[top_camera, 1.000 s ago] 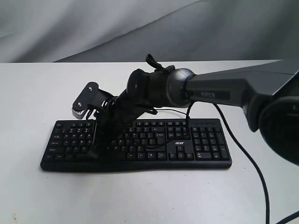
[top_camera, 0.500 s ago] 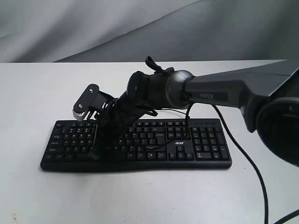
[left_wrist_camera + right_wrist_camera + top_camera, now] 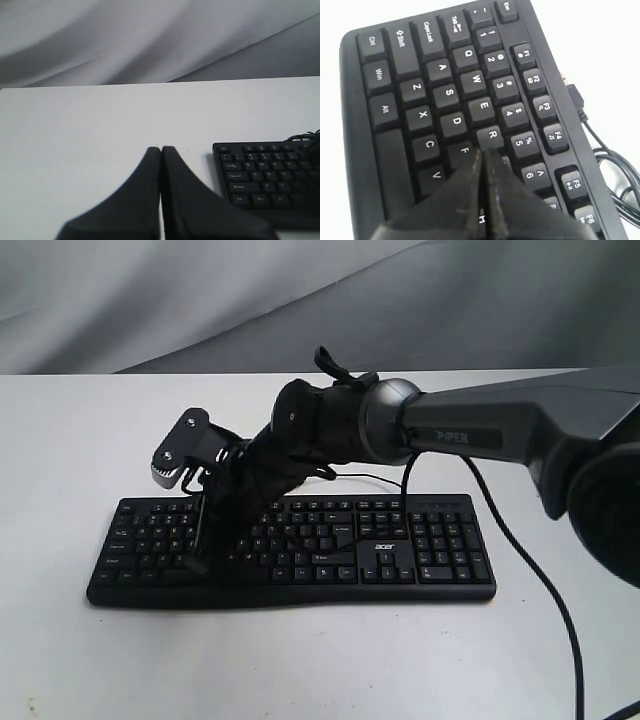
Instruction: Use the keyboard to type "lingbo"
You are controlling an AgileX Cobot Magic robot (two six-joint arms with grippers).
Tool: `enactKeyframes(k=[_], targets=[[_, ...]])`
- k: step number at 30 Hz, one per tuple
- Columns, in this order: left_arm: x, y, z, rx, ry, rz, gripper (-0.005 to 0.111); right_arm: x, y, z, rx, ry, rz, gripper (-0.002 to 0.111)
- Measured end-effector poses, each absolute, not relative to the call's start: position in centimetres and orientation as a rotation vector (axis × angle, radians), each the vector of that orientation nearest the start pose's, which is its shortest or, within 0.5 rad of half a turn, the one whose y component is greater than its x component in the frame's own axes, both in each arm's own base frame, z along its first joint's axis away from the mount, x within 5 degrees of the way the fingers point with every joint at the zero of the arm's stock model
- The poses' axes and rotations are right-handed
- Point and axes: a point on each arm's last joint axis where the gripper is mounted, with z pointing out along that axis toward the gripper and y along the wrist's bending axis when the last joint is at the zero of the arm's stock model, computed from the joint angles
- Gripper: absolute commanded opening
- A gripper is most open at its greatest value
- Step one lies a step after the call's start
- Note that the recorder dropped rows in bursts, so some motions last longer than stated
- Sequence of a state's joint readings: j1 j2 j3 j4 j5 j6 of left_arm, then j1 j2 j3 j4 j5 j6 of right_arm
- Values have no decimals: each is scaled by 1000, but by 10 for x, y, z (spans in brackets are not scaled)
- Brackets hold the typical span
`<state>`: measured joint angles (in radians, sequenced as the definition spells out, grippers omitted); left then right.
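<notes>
We see the keyboard (image 3: 430, 550) lying flat on the white table (image 3: 300, 670), its long front edge nearest the exterior camera. The right gripper (image 3: 198, 560) hangs over the keyboard's letter block with its fingers (image 3: 462, 192) pressed together into one point. That point sits by the F and R keys, and we cannot tell whether it touches a key. Off the keyboard's Esc-and-Ctrl end, apart from it, the left gripper (image 3: 161, 150) hovers over bare table, its fingers likewise pressed together. The right arm (image 3: 480, 430) crosses above the keyboard's back edge. A thin black cable (image 3: 602, 150) lies just behind the function row. A grey cloth backdrop (image 3: 200, 300) rises beyond the keyboard.
</notes>
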<state>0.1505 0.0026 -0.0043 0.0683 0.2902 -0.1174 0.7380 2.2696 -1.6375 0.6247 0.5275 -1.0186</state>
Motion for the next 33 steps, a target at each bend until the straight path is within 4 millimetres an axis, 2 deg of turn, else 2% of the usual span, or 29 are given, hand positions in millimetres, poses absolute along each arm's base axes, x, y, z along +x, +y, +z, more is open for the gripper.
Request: enactKeyframes(k=[14, 33], targets=[[54, 10, 188, -193, 1762, 89, 1, 333, 343, 127, -1654, 2067, 508, 0], [54, 10, 188, -193, 1762, 89, 1, 332, 342, 128, -1701, 2041, 500, 0]])
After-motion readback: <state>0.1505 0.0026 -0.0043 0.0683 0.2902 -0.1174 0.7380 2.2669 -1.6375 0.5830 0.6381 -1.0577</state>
